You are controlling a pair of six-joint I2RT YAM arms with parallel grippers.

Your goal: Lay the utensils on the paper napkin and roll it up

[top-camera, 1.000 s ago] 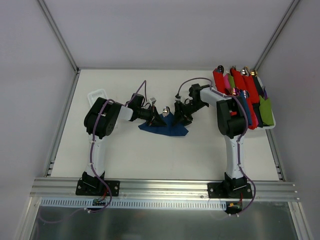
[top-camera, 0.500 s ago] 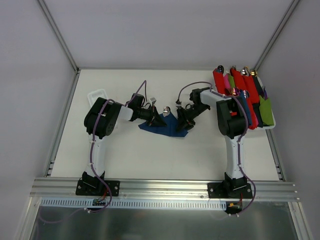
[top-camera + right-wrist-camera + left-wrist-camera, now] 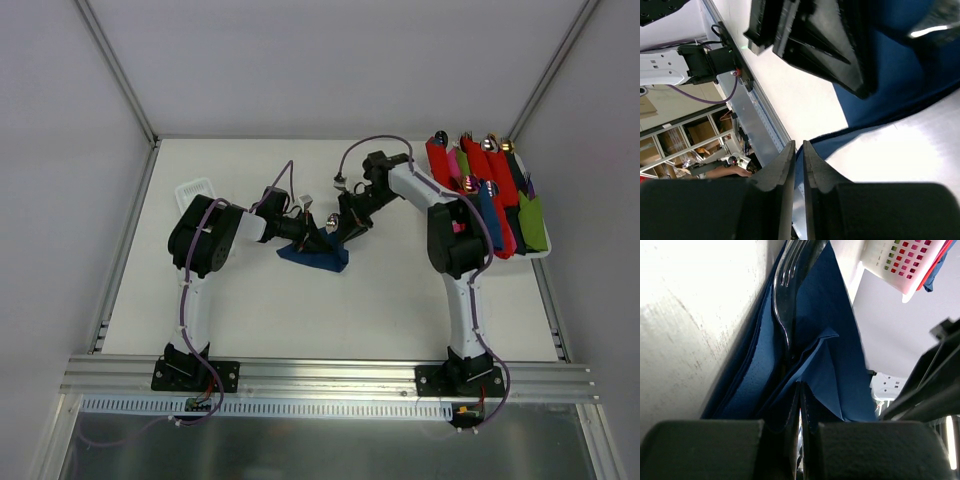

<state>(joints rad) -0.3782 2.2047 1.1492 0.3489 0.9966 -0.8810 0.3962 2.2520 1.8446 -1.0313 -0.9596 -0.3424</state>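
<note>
The worktop (image 3: pixel 260 320) carries a tray of finished coloured rolls (image 3: pixel 541 256) at its right edge. Near the middle lies the paper napkin (image 3: pixel 312 257), already folded over itself into a narrow, thick navy wedge rather than a flat sheet. The step in hand looks like the rolling itself, well begun but not tight.

Both arms meet over that wedge. The left end effector (image 3: pixel 318 240) sits at the napkin's upper left. Its wrist view shows the jaws drawn almost together on a raised fold of blue paper. The right end effector (image 3: pixel 340 228) comes in from the upper right, just beside the left one. Its jaws are likewise nearly closed, with a thin blue edge of the napkin running between them.

The utensils (image 3: pixel 333 217) lie inside the folds, a shiny tip poking out at the far end between the two end effectors. In the left wrist view a fork (image 3: pixel 785 295) rests tucked along the crease.

The next move probably calls for carrying the pinched edge further over the cutlery, without dragging the bundle or letting the fork slip out.
</note>
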